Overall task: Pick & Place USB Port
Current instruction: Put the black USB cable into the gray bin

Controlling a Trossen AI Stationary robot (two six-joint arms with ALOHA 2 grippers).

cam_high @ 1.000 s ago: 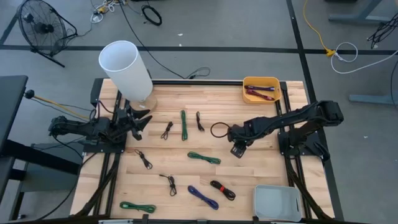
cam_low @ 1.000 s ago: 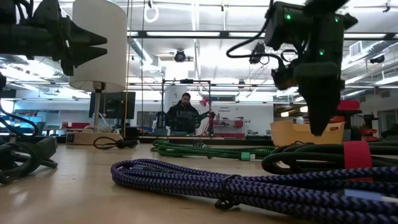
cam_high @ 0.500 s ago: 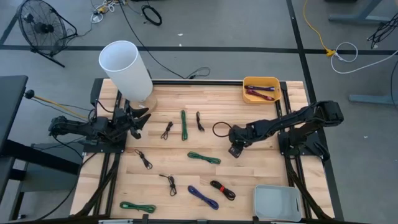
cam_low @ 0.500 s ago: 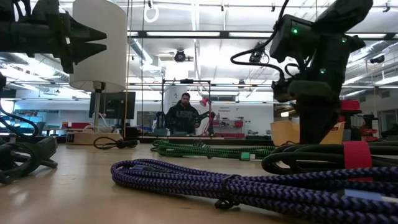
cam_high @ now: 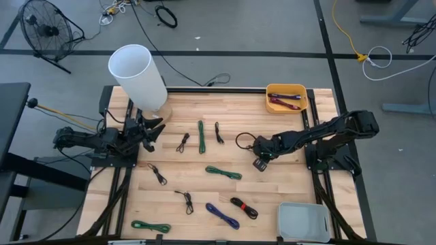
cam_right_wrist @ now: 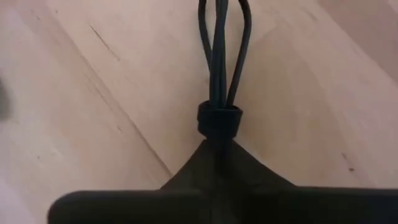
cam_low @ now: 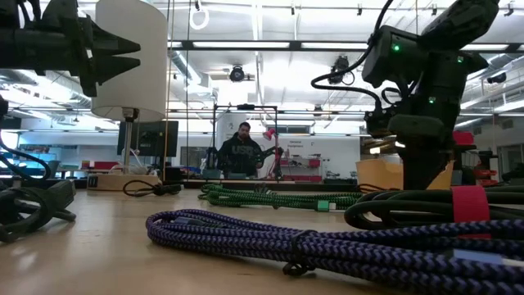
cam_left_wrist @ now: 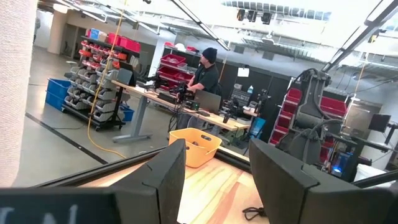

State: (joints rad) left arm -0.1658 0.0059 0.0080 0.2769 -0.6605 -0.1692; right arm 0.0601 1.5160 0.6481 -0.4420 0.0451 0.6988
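A: Any labels readable?
B: None legible. The right gripper (cam_right_wrist: 217, 146) is pinched together on the black cable (cam_right_wrist: 219, 37) at mid-table (cam_high: 286, 184).
A: The left gripper (cam_left_wrist: 214, 171)?
B: Fingers apart, beside the white cylinder (cam_high: 138, 75).

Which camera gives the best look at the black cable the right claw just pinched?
The right wrist view: the black cable fills it, fingers shut just behind its tie. The high view shows the right gripper covering it; the low view hides it.
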